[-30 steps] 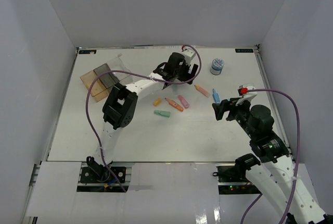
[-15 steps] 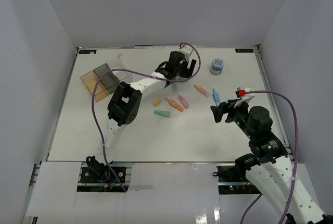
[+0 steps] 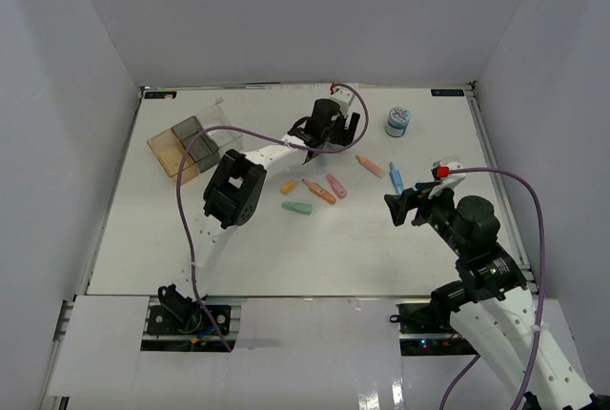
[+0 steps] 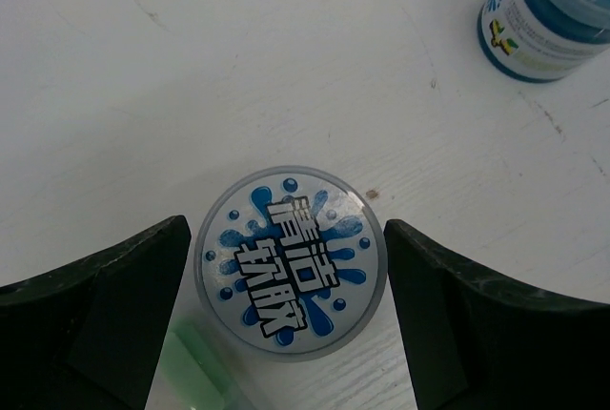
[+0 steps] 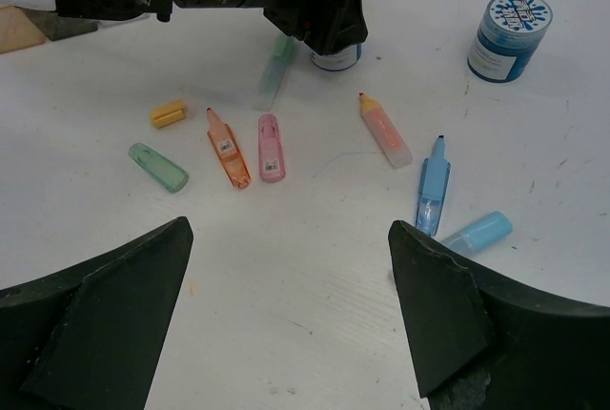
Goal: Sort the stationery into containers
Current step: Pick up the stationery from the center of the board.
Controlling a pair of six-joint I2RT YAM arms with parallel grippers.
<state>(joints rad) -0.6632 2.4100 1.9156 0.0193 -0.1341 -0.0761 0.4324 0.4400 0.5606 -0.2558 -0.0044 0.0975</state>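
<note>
Blue-and-white round plastic pot stands on the white table, right between the wide-apart jaws of my left gripper. I think it's light, hard and slippery, so I'd squeeze its round sides.

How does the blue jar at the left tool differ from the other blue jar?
The first jar sits between the open fingers of the left tool, not gripped; the far jar stands free of any tool. A green highlighter lies close beside the first jar; the far jar has none close by. Both stand upright with the same blue splash lid.
</note>
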